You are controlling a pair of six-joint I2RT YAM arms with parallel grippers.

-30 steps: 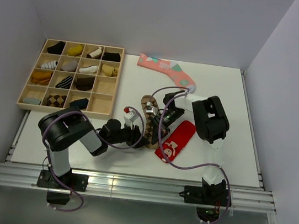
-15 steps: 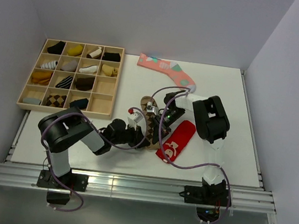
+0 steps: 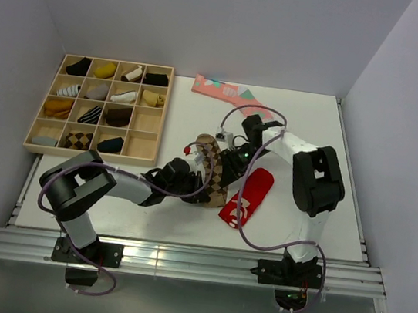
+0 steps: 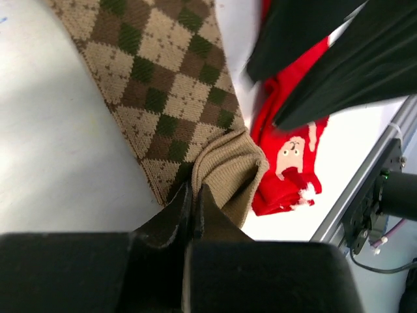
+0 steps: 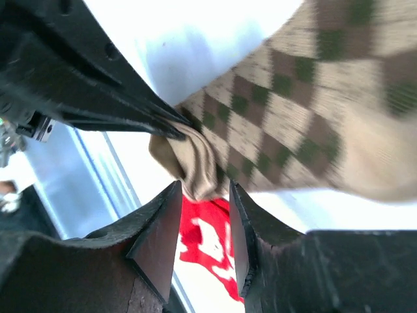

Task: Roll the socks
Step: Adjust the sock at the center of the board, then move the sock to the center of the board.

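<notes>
Currently the left end effector [image 4: 193, 195] is pinching shut on the tan cuff [image 4: 229, 171] of the brown-and-tan argyle knit sock [image 3: 212, 165], which is lying stretched at the middle of the white counter [image 3: 328, 142]. The right end effector [image 5: 203, 190] is standing over the sock's 2 o'clock side, fingers parted narrowly, gripping nothing. A red sock with a white figure [image 3: 248, 197] is lying just beside it at 4 o'clock.

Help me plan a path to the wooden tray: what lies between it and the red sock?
The top view shows the argyle sock and the left gripper, shut on its cuff, between the tray and red sock.
</notes>
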